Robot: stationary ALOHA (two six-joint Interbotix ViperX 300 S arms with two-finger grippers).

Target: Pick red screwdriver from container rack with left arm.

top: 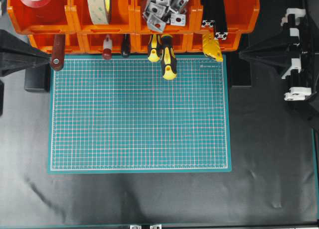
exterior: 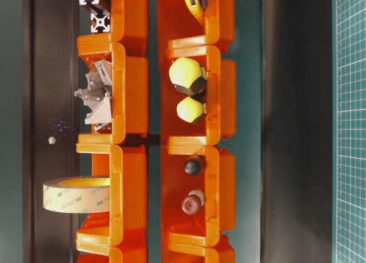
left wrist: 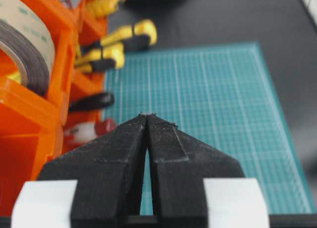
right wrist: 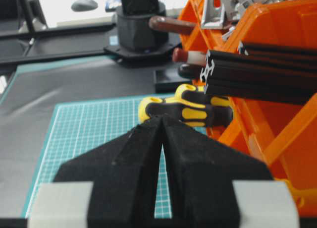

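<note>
The red screwdriver [top: 106, 47] sticks out of a lower bin of the orange container rack [top: 132, 21], with its white band and dark red butt over the mat's far edge. It also shows in the left wrist view [left wrist: 91, 130], the right wrist view [right wrist: 189, 55] and, butt-on, in the table-level view [exterior: 191, 203]. My left gripper [top: 49, 56] is shut and empty at the rack's left end, to the left of the screwdriver; in its wrist view [left wrist: 147, 116] the handle lies ahead and left. My right gripper [right wrist: 162, 119] is shut and empty at the right.
A brown-red handle with a hole [top: 57, 52], a black handle [top: 125, 45] and two yellow-and-black screwdrivers [top: 168, 59] also stick out of the lower bins. The upper bins hold tape rolls [top: 98, 5], metal brackets [top: 162, 7] and black rails [top: 214, 12]. A green cutting mat [top: 139, 119] lies in front.
</note>
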